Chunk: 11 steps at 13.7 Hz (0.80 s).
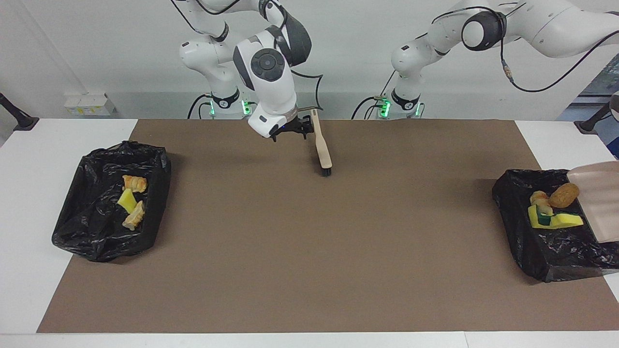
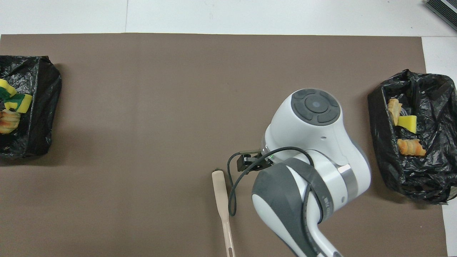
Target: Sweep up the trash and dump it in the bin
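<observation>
A matte brown mat (image 1: 309,232) is laid over a white table (image 1: 29,193). Two bins are lined with glossy black bags (image 1: 109,198) (image 1: 541,241). Bright yellow, green-backed sponge scraps (image 1: 553,220) and golden-brown pastry pieces (image 1: 134,183) are seen inside. A pale wooden brush (image 1: 323,150) is tipped with black bristles.

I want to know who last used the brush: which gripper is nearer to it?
The right gripper, open just beside the brush handle on the brown mat. The left gripper is out of view past the bin at the left arm's end of the table.
</observation>
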{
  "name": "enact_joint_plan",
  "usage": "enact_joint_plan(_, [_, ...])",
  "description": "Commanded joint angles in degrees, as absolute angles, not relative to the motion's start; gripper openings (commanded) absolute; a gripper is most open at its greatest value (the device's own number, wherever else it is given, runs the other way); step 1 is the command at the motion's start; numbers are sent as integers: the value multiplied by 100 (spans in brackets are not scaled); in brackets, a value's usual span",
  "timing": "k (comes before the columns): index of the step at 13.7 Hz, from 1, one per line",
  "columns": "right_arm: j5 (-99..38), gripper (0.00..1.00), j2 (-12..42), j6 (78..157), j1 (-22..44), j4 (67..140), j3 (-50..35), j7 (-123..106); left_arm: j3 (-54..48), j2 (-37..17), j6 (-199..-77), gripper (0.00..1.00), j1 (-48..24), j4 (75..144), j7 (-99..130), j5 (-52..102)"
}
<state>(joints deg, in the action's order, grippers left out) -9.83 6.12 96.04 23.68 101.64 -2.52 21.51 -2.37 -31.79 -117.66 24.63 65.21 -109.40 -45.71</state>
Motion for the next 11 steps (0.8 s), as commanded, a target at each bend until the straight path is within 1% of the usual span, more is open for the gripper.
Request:
enact_joint_plan(1, [-730, 100, 677, 9317, 1892, 9809, -299, 1514, -141, -2910, -11523, 0, 2382, 6425, -11013, -4737])
enact_joint_plan(3, [-502, 100, 677, 9238, 1426, 9669, -299, 961, -158, -2673, -11199, 0, 2181, 6460, -11013, -4781])
enact_joint_plan(6, [-247, 100, 668, 9167, 811, 9467, -281, 204, -193, -2514, -10838, 0, 1776, 6565, -10960, -4703])
enact_joint_plan(9, [87, 100, 677, 9167, 265, 9290, -290, -122, -193, -2260, -10601, 0, 1416, 7100, -10688, -4256])
enact_joint_plan(11, [158, 100, 677, 9115, -147, 9116, -281, -420, -202, -2224, -10136, 0, 1056, 7198, -10452, -3983])
